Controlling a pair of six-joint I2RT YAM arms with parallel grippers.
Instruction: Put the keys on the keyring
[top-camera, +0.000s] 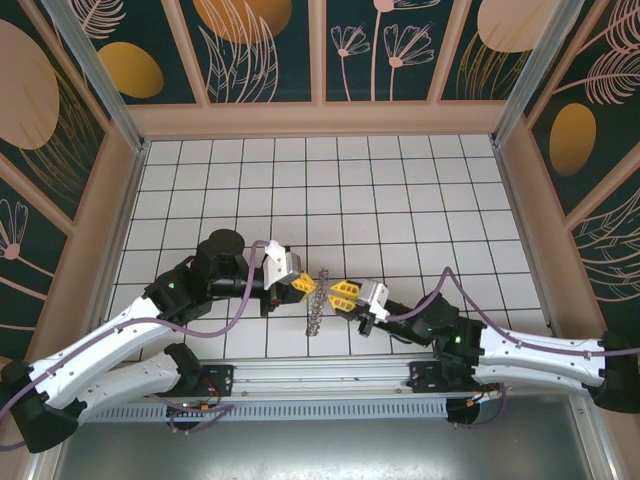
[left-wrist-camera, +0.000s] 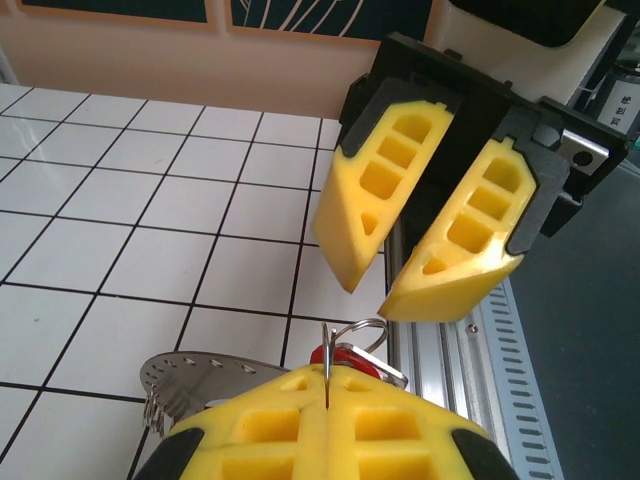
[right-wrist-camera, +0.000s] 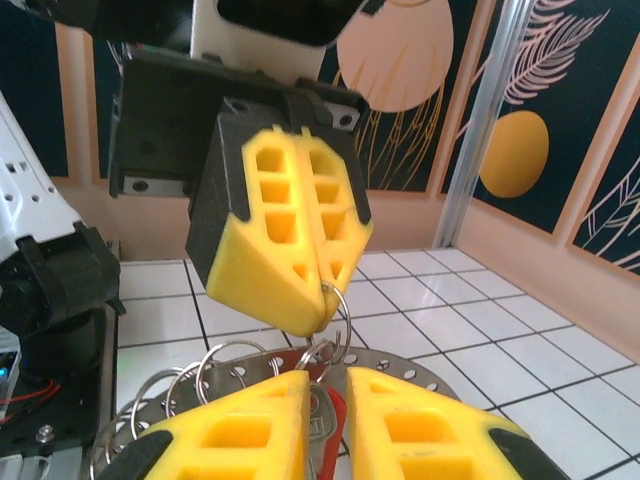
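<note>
My left gripper (top-camera: 303, 285) (left-wrist-camera: 327, 385) is shut on a thin wire split ring (left-wrist-camera: 364, 322), which sticks up out of the seam between its yellow pads. Just behind those pads hangs the red-headed key (left-wrist-camera: 345, 358). The keyring (left-wrist-camera: 200, 375), a grey metal ring plate with holes along its rim, hangs beside it, edge-on in the top view (top-camera: 316, 312). My right gripper (top-camera: 338, 294) (right-wrist-camera: 325, 400) faces the left one, open. The key (right-wrist-camera: 335, 428) lies in the gap between its fingers, and the keyring (right-wrist-camera: 400, 368) carries several small wire rings.
Both grippers meet well above the white tiled floor (top-camera: 330, 190), close to the near aluminium rail (left-wrist-camera: 450, 380). The left arm's black joint (right-wrist-camera: 50, 290) stands at the left of the right wrist view. Patterned walls (top-camera: 320, 50) enclose the floor.
</note>
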